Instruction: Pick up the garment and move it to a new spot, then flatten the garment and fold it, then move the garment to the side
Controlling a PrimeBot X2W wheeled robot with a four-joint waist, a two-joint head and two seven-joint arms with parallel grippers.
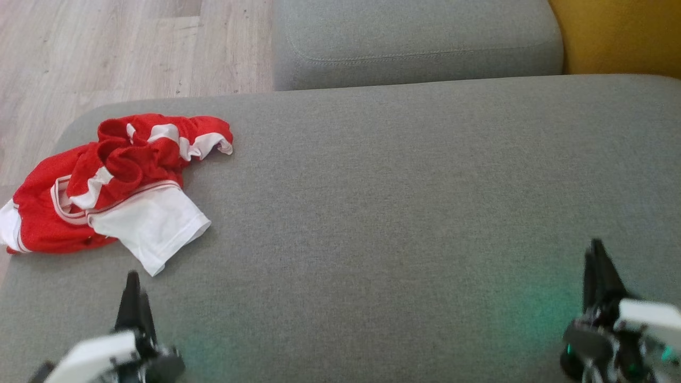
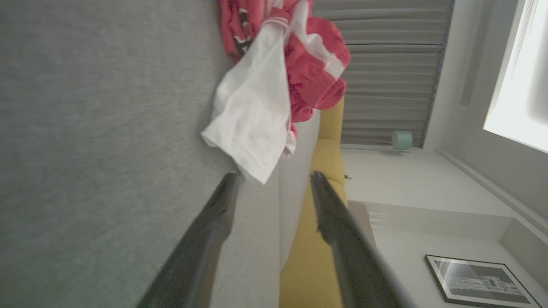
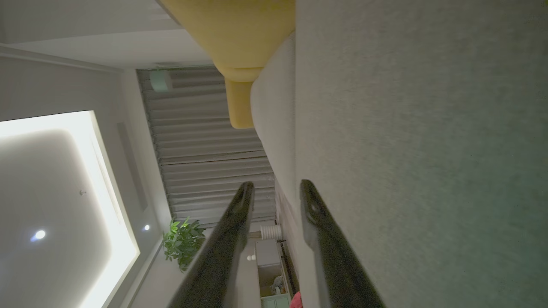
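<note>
Red-and-white garment (image 1: 114, 183) seen crumpled at left edge of grey sofa seat (image 1: 399, 202). Left gripper (image 1: 132, 279) positioned near garment, not touching, fingers spread, nothing gripped. Right gripper (image 1: 596, 250) seen well apart at right, fingers parted, empty.

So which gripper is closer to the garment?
The left gripper, just short of the white sleeve of the garment; the right gripper sits far across the grey cushion.

Head view evenly lit; right wrist view dim (edges blurred) — ceiling panel (image 3: 51, 179) glares.
</note>
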